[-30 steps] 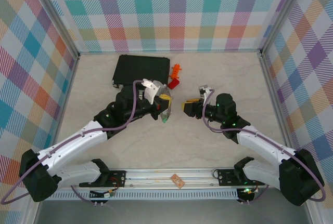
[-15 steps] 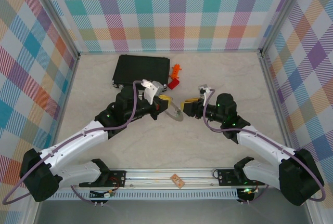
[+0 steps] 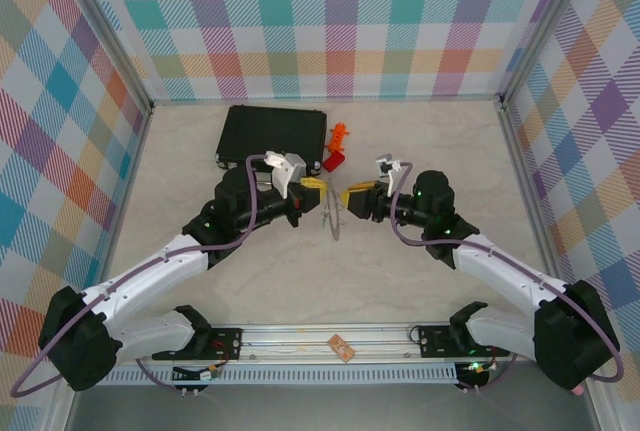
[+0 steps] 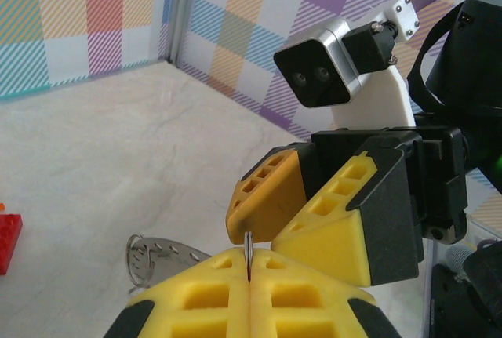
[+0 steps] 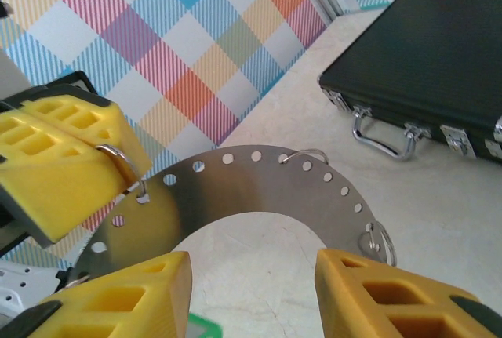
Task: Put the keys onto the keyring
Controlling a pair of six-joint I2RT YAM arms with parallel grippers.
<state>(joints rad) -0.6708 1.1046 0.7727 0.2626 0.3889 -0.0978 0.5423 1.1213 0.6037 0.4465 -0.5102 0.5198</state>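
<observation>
The large, flat, grey perforated metal keyring [image 5: 251,185] is held off the surface [image 3: 330,281], clamped by its edge in the left pincer [image 4: 248,263]. The right pincer [image 5: 251,275], jaws apart, is faced to it; alignment for threading is called for next. A second earlier, the keyring was tilted flatter.

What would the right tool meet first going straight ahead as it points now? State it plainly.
The keyring, held on edge in the shut left tool, stands right before the open right tool. It looks close, though depth is unclear.
</observation>
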